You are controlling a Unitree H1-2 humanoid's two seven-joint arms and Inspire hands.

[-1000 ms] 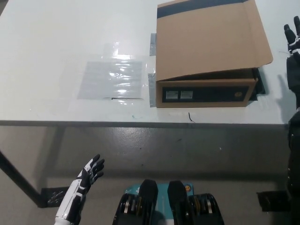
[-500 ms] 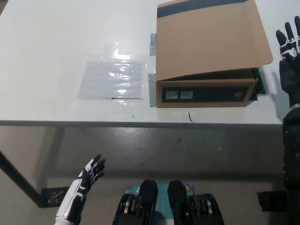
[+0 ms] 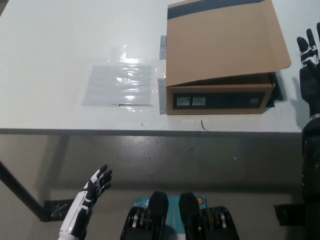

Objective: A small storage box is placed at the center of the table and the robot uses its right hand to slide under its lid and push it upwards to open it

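Observation:
A brown cardboard storage box (image 3: 220, 97) sits on the white table (image 3: 60, 55), toward its right front. Its lid (image 3: 225, 42) lies over the top, raised slightly at the front right corner. My black right hand (image 3: 310, 60) is at the picture's right edge, open with fingers spread and pointing up, a short way right of the lid's corner and not touching it. My white left hand (image 3: 97, 186) hangs open at the lower left, below the table's front edge.
A clear plastic sheet (image 3: 120, 82) is taped flat on the table left of the box. Grey tape strips (image 3: 162, 95) hold the box's left side. The table's front edge (image 3: 150, 131) runs across the middle; floor lies below.
My right hand moved left toward the lid's corner, then drew back slightly right and down. The box, lid and left hand have stayed put.

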